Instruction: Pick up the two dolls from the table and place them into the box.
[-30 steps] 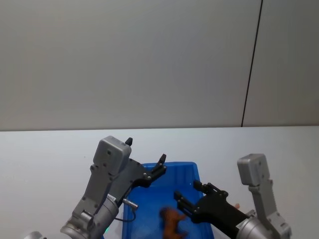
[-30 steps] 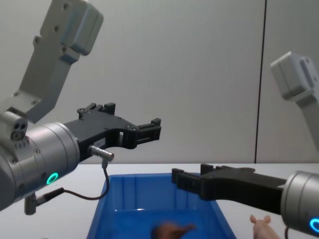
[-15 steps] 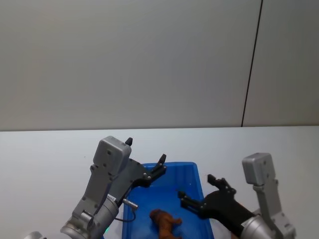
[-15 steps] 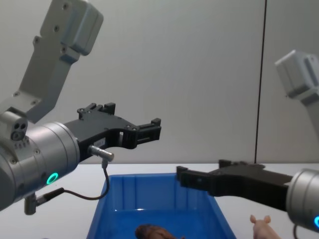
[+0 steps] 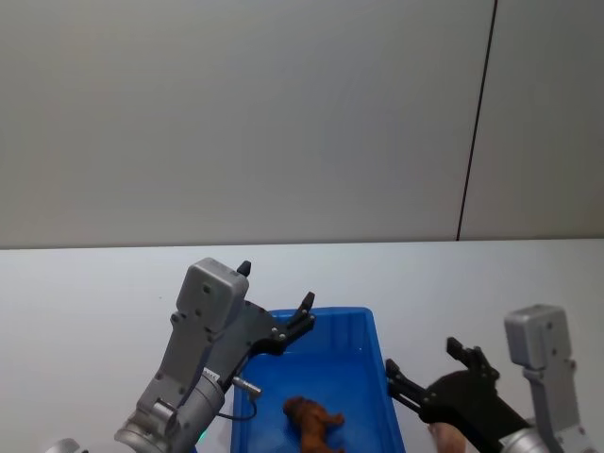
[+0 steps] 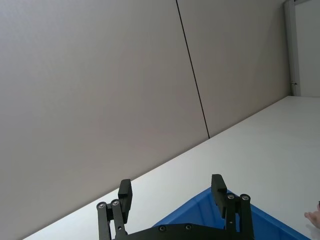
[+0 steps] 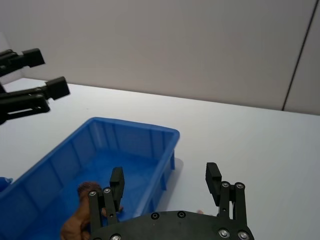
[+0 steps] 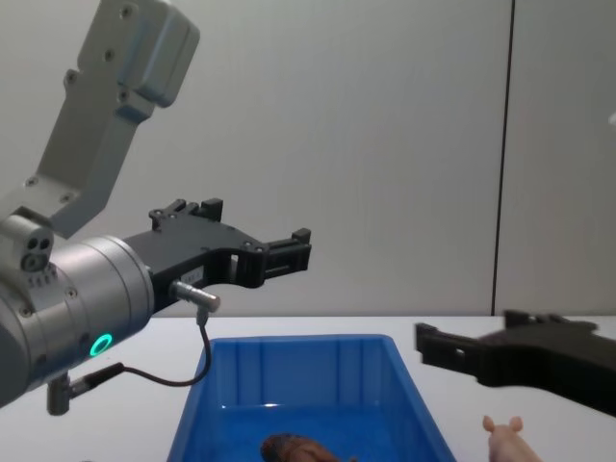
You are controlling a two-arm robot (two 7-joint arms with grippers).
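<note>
The pink pig (image 8: 505,438) is cut off at the chest view's lower edge and mostly hidden under the right gripper (image 5: 423,360) in the head view. That gripper hangs released and empty above it, over the bench (image 5: 94,302) just right of the blue box (image 5: 326,310). The brown lion (image 5: 311,420) lies inside the box. The left gripper (image 8: 298,250), spread and empty, hovers over the box's far left corner.

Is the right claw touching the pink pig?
Apart. Chest view: the right gripper hangs above the pig, with a clear gap between them.
</note>
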